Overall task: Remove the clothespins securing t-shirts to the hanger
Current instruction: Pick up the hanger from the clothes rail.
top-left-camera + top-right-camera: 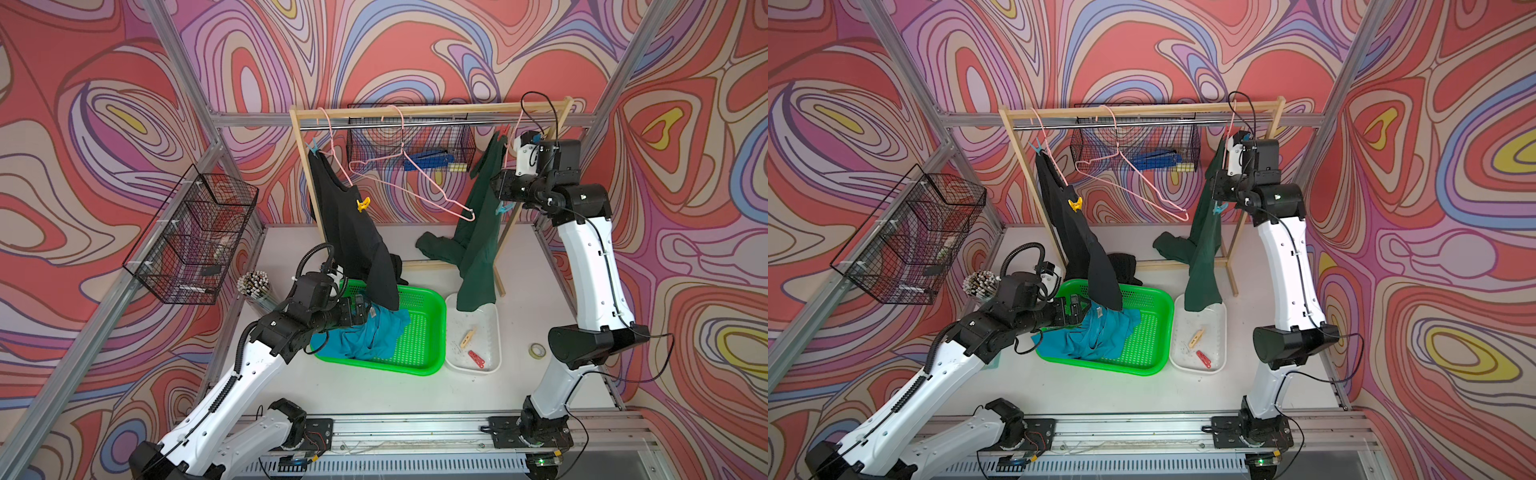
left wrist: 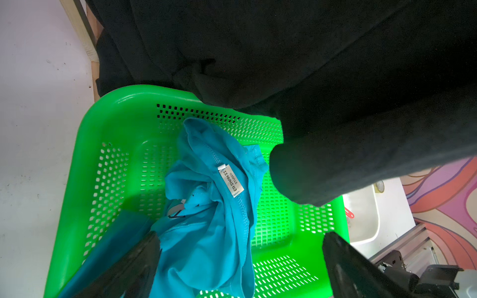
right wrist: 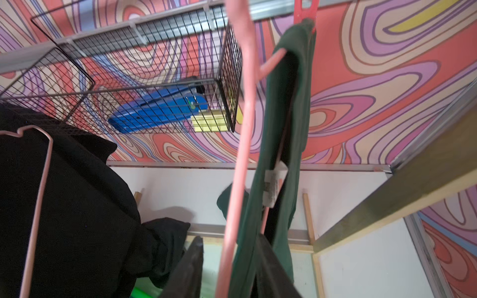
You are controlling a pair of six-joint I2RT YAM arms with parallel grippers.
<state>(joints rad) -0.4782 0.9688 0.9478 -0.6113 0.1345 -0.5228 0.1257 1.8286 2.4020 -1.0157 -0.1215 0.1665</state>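
The dark green t-shirt [image 1: 478,232] hangs on a pink hanger [image 3: 242,144]. A red clothespin [image 3: 305,10] holds it at the top and a light blue clothespin [image 1: 503,208] lower down. My right gripper [image 3: 229,237] straddles the hanger wire and green cloth, jaws narrowed, a gap still beside one finger. The black t-shirt [image 1: 349,232] hangs pinned by a blue clothespin [image 1: 312,147] and a yellow clothespin [image 1: 363,203]. The turquoise t-shirt [image 2: 214,206] lies in the green basket [image 2: 116,116]. My left gripper [image 2: 242,234] hovers open just above it.
A white tray [image 1: 494,332] beside the basket holds a beige clothespin [image 1: 467,337] and a red one [image 1: 476,359]. An empty pink hanger [image 1: 415,174] hangs on the wooden rack [image 1: 432,110]. Wire baskets [image 1: 195,232] line the walls. A tape roll [image 1: 537,350] lies near the right arm.
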